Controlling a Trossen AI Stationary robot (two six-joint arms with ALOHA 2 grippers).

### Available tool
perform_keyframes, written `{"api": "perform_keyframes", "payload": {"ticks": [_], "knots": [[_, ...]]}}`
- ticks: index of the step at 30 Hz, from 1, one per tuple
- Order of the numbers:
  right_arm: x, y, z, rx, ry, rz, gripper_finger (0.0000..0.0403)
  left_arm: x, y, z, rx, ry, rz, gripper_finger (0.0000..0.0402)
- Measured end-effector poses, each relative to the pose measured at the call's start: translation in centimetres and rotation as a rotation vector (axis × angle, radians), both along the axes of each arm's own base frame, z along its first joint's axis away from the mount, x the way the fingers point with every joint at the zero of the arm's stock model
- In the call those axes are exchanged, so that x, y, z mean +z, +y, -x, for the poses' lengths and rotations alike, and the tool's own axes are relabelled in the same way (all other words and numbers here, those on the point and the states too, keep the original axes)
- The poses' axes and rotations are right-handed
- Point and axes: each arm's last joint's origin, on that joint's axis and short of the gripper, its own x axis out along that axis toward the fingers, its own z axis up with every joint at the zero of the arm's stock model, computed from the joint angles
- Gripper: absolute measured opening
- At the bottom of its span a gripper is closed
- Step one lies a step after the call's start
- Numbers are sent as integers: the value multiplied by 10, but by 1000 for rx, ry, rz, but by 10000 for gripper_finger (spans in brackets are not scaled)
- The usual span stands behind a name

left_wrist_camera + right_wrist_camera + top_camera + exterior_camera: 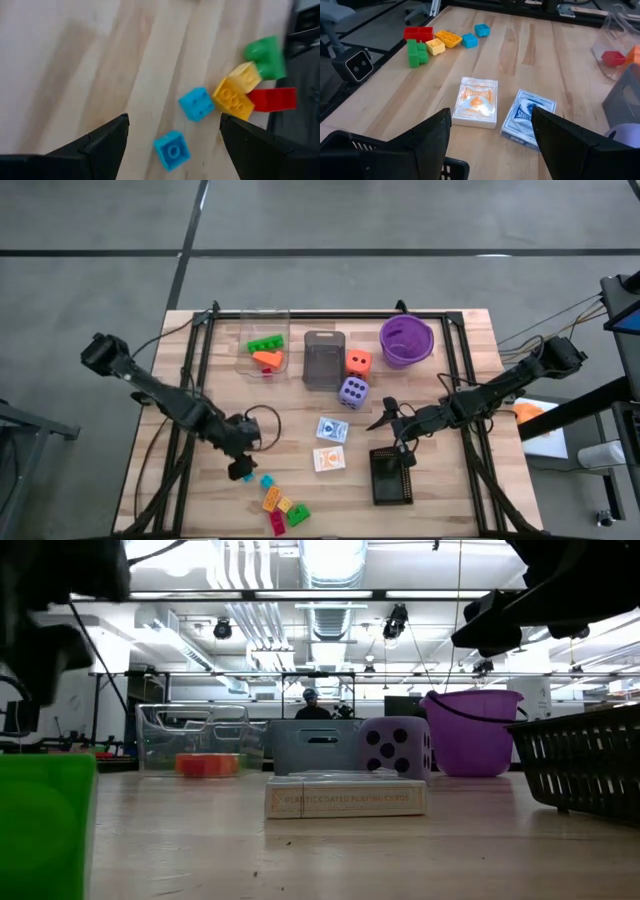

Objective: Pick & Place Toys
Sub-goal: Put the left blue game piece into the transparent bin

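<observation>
Spanning a grey concrete floor, the pale wooden plank tabletop [450, 490] carries everything. Hovering wide open and empty, the left gripper [172, 137] has two small blue plastic bricks [171, 150] just ahead, an orange, yellow, red and green cluster [232, 96] just beyond. Seemingly also spread, the right gripper [490, 132] hangs above a white-and-blue and a white-and-orange card pack [475, 101].

Glossy plastic bricks [232, 95], matt wooden table [440, 490]
</observation>
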Motion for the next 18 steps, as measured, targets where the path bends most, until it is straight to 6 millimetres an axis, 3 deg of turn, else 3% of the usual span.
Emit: {"api": "perform_keyframes", "payload": {"ticks": [9, 18], "knots": [[-2, 0, 1, 0, 24, 9, 275, -29, -32, -11, 125, 74, 87, 313], [-3, -1, 1, -4, 38, 5, 275, -38, -42, -3, 199, 171, 112, 313]]}}
